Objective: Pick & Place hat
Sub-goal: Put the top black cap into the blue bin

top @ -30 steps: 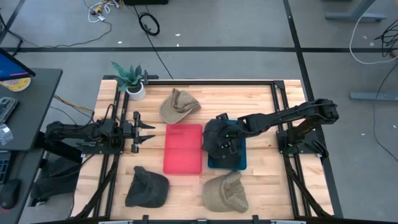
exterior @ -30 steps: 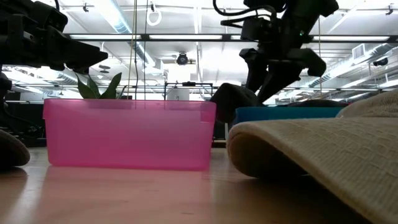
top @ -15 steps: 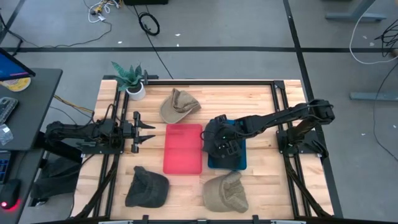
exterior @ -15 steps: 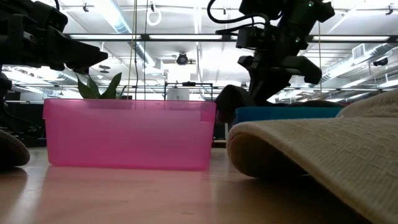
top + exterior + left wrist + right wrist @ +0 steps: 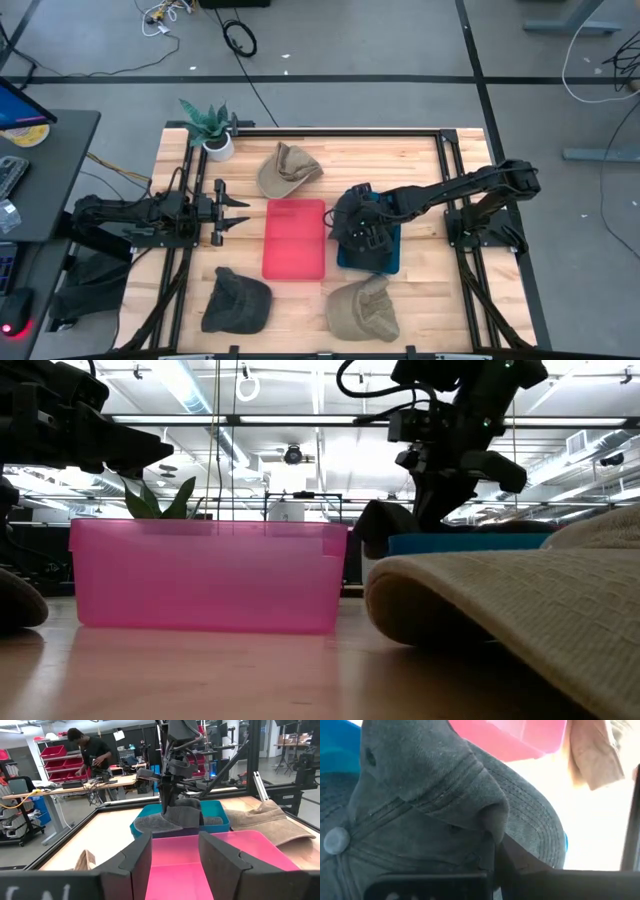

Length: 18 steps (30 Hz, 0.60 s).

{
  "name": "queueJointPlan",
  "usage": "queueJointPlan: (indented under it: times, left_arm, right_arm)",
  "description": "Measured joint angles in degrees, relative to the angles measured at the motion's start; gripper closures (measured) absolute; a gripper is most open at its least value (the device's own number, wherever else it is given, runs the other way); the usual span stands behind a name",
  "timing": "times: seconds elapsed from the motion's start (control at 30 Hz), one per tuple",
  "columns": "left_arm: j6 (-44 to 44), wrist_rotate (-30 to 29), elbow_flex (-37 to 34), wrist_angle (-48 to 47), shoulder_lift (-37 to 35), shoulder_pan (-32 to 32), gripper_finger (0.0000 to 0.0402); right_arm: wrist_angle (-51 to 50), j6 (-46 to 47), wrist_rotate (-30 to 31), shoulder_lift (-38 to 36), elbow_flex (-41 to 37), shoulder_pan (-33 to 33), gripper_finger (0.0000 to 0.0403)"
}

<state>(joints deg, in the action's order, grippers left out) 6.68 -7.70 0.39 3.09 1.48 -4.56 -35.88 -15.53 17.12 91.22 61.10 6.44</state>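
Over blue bin (image 5: 388,258), right gripper (image 5: 362,228) pinching stitched grey cap (image 5: 350,212)

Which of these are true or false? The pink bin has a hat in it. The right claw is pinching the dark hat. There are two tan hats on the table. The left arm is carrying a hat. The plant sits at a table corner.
1. The pink bin has a hat in it. False: it is empty.
2. The right gripper is pinching the dark grey hat. True: it is shut on that hat over the blue bin.
3. Two tan hats lie on the table. True: one beyond the pink bin, one at the near edge.
4. The left gripper carries a hat. False: it is open and empty, beside the pink bin.
5. The potted plant sits at a table corner. True.
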Motion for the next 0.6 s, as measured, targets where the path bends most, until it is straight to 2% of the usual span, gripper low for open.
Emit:
queueJointPlan:
  times: [0.33,0.6]
  left_arm:
    - [0.0,0.0,0.0,0.0,0.0,0.0,0.0236]
    - [0.0,0.0,0.0,0.0,0.0,0.0,0.0236]
  right_arm:
    - [-7.7,5.3,2.1,-1.0,5.3,0.3,0.0402]
    - [-14.1,10.2,-1.2,-1.0,6.0,0.3,0.0403]
